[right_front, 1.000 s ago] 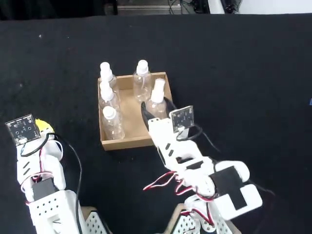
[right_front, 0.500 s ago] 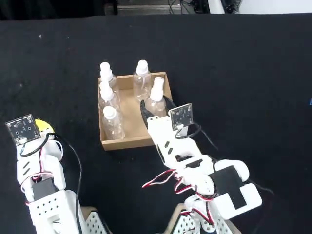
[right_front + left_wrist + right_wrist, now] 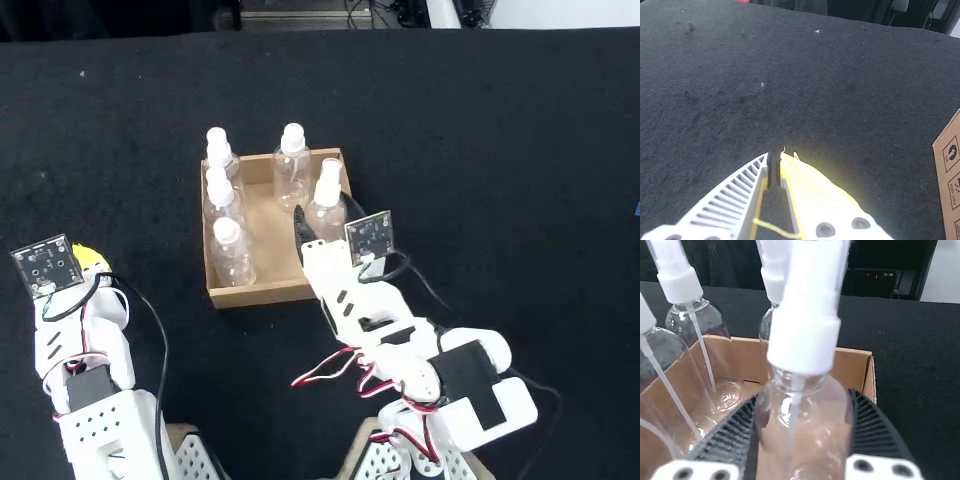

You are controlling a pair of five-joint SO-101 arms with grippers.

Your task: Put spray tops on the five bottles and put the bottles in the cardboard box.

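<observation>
From where I stood, the base of the bottle in the right pincer was hidden behind the right arm, so I could not tell whether it touched the floor of the cardboard box (image 3: 258, 292) or hung just above it. In the right wrist view its spray top (image 3: 807, 315) was cut off above, and the lower body of the bottle ran out of the picture. The right pincer (image 3: 321, 217) was opening around that bottle, one black finger (image 3: 727, 435) on each side of the clear body, inside the box's near right part. The bottle stood upright, long axis vertical, white top pointing up, its thin dip tube running straight down the middle.

The other four bottles (image 3: 222, 195) stood upright in the box too, three in a row along the left wall and one near the middle of the far wall, all with their tops on and pointing up. The near ones in the wrist view were cut off at the edge.

The left pincer (image 3: 775, 162) was closed on nothing, its tips pressed together over bare black counter (image 3: 500, 150), well apart from the bottles. From above it was mostly hidden under its own wrist board, only a yellow bit showing. A corner of the box edged into the left wrist view.
</observation>
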